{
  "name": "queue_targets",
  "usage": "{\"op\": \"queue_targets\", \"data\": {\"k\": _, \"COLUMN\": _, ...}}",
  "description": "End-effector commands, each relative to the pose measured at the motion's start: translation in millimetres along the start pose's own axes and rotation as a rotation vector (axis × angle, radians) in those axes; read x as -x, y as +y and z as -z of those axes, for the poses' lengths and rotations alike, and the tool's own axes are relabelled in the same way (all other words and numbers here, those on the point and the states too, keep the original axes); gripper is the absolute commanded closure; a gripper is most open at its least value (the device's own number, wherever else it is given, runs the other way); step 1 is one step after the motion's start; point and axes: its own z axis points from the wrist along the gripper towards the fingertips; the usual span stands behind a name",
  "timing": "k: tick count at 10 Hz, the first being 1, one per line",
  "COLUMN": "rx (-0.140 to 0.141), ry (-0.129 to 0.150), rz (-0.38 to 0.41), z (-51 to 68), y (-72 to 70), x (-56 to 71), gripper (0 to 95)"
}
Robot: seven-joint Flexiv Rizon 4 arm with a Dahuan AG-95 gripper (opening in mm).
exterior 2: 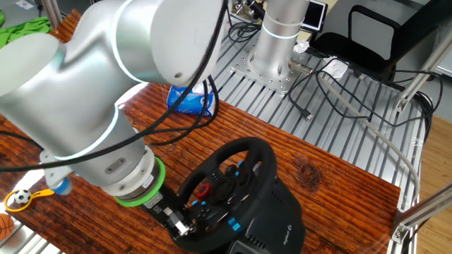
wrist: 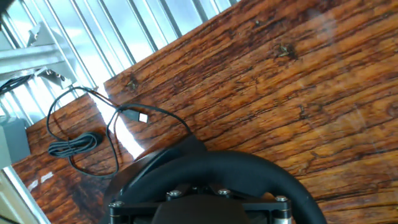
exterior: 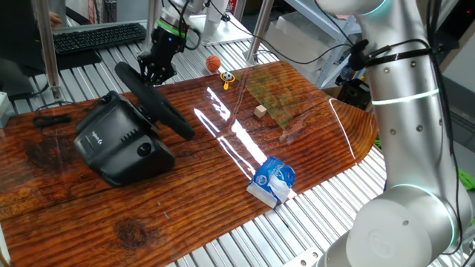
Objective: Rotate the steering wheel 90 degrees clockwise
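Note:
The steering wheel (exterior: 162,104) is a black round wheel on a bulky black base (exterior: 119,141), standing at the left of the wooden board. In the other fixed view its hub (exterior 2: 219,190) shows small blue and red buttons. My gripper (exterior: 154,73) sits at the top far end of the rim, fingers closed around it. In the other fixed view the gripper (exterior 2: 176,220) holds the rim at its lower left. In the hand view the black rim (wrist: 242,169) arcs just ahead of the hand; my fingertips are hidden there.
A black keyboard (exterior: 96,35) lies behind the board. An orange ball (exterior: 213,64), a small wooden block (exterior: 260,111) and a blue-white packet (exterior: 273,180) lie to the right. A black cable (wrist: 81,143) lies coiled beyond the wheel. A second arm's base (exterior 2: 279,35) stands nearby.

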Motion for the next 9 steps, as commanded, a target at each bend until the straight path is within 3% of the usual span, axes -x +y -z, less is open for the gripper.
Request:
{"op": "queue_targets", "data": {"k": 1, "rx": -0.013, "ry": -0.016, "rz": 0.005, "z": 0.6, "y": -4.1, "x": -5.9, "gripper": 95.0}}
{"op": "queue_targets", "data": {"k": 2, "rx": -0.014, "ry": -0.021, "rz": 0.006, "z": 0.3, "y": -4.9, "x": -4.8, "gripper": 95.0}}
{"op": "queue_targets", "data": {"k": 3, "rx": 0.005, "ry": -0.014, "rz": -0.005, "z": 1.0, "y": -5.3, "x": -1.7, "gripper": 95.0}}
{"op": "queue_targets", "data": {"k": 6, "rx": -0.039, "ry": -0.029, "rz": 0.006, "z": 0.8, "y": -6.9, "x": 0.0, "gripper": 95.0}}
{"op": "queue_targets", "data": {"k": 9, "rx": -0.047, "ry": -0.030, "rz": 0.004, "z": 0.4, "y": -8.2, "x": -2.1, "gripper": 95.0}}
